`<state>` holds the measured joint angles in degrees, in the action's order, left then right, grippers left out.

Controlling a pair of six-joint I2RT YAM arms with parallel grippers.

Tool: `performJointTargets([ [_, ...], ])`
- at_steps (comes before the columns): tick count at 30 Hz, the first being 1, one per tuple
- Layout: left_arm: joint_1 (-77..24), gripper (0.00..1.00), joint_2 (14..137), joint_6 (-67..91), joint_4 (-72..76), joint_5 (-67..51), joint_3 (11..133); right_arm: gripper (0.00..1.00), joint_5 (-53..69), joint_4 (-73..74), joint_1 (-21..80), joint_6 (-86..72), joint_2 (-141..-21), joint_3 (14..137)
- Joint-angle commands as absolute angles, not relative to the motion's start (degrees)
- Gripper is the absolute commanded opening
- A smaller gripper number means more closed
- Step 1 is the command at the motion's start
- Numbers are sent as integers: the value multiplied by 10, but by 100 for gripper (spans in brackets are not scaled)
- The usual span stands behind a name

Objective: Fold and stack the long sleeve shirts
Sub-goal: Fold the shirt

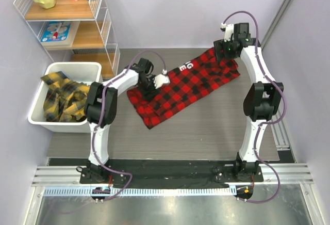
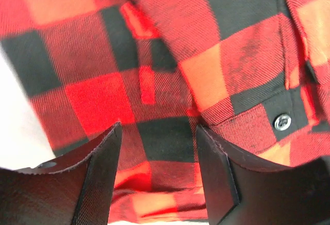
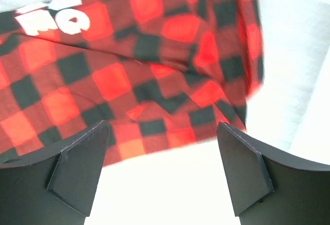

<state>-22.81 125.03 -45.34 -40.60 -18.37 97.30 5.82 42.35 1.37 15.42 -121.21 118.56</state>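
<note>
Top view: red-and-black checked flannel shirt (image 1: 191, 88) spread diagonally mid tabletop (image 1: 206, 132), white block lettering (image 1: 186, 67) at far edge. Left gripper (image 1: 147, 86) over its near-left part, right gripper (image 1: 225, 49) at far-right end. Yellow-and-black checked shirts (image 1: 64, 100) heaped in white plastic bin (image 1: 72, 66), left.
Left wrist: gripper jaws partly apart over cloth, nothing clamped.
Right wrist: gripper jaws wide, empty, shirt just beyond fingertips.

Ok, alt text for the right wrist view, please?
A red-and-black checked flannel shirt lies on the table, white lettering at upper left. The right gripper hangs over its edge, jaws wide apart, holding nothing.
</note>
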Motion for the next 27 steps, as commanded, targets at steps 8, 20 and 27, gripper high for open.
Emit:
performJointTargets([
  [8,-508,61,1077,-339,-538,-257,806,90,148,490,-12,122,-1215,1069],
  [20,-288,100,902,-147,-427,-342,810,72,103,464,90,196,-1375,1189],
  [27,-199,100,881,-77,-419,-280,803,71,43,421,132,204,-1491,1359],
])
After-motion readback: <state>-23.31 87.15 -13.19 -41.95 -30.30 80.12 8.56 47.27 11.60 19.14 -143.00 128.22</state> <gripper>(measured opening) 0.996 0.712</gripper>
